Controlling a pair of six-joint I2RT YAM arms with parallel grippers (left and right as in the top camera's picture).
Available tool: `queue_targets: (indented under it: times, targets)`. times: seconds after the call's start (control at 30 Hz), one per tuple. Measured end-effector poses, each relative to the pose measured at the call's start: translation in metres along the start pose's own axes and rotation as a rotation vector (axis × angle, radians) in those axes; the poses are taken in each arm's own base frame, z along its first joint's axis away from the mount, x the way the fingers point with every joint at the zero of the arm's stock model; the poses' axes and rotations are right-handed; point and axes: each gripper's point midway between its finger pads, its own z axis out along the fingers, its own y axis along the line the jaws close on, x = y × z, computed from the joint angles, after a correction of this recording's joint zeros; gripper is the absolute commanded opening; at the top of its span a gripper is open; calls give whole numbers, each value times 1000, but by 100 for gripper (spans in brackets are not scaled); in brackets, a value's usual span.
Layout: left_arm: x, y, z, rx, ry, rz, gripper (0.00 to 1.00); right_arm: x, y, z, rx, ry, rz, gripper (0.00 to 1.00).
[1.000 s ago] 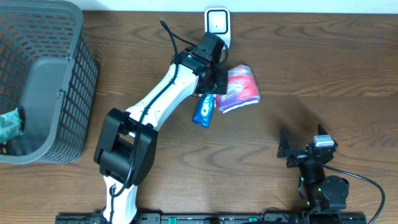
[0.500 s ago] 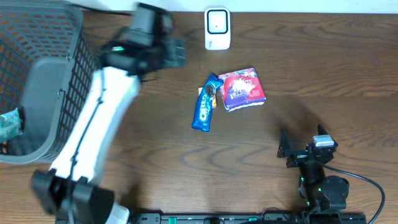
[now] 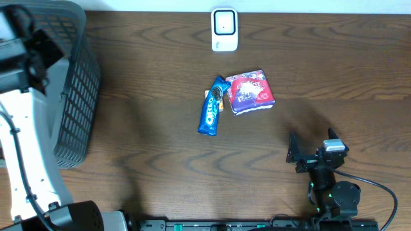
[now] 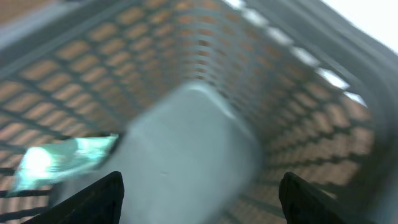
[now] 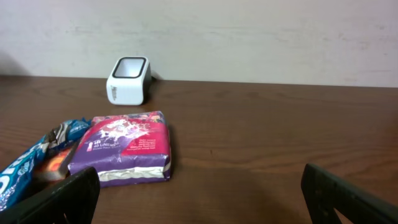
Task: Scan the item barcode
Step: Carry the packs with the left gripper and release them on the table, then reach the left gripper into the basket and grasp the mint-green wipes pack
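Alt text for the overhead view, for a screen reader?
A blue Oreo packet and a pink pack lie side by side on the table, below a white scanner. The left arm reaches over a grey mesh basket; the right arm sits at the bottom right.

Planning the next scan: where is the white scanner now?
Overhead, the scanner sits at top centre, just beyond the Oreo pack and the pink packet.

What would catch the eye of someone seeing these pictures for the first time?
Two bright packets lie mid-table: a pink pack with a blue Oreo bar beside it, in front of the white scanner. At far left, the left claw hangs open over the grey mesh basket.
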Motion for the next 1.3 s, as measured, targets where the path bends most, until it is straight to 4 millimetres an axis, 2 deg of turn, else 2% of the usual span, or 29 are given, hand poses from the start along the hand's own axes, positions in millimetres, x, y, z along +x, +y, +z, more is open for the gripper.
queue_targets:
  times: [0.13, 0.23, 0.33, 0.4, 0.53, 0.73, 0.83, 1.0, 1.13, 1.3]
  targets:
    - [-1, 53, 12, -175, 22, -2, 81, 0, 0, 0, 0, 0, 0, 99]
    - [11, 92, 29, -366, 82, 26, 81, 0, 0, 0, 0, 0, 0, 99]
    - [29, 111, 50, -478, 169, 85, 80, 0, 0, 0, 0, 0, 0, 99]
    - [45, 120, 69, -532, 245, 137, 80, 0, 0, 0, 0, 0, 0, 99]
    - [68, 126, 93, -573, 338, 192, 80, 0, 0, 0, 0, 0, 0, 99]
    - [88, 136, 116, -617, 420, 232, 76, 0, 0, 0, 0, 0, 0, 99]
    - [93, 146, 122, -635, 443, 224, 76, 0, 0, 0, 0, 0, 0, 99]
    - [95, 177, 121, -690, 455, 142, 74, 0, 0, 0, 0, 0, 0, 99]
    - [100, 194, 123, -719, 456, 104, 74, 0, 0, 0, 0, 0, 0, 99]
    - [107, 195, 132, -719, 444, 97, 73, 0, 0, 0, 0, 0, 0, 99]
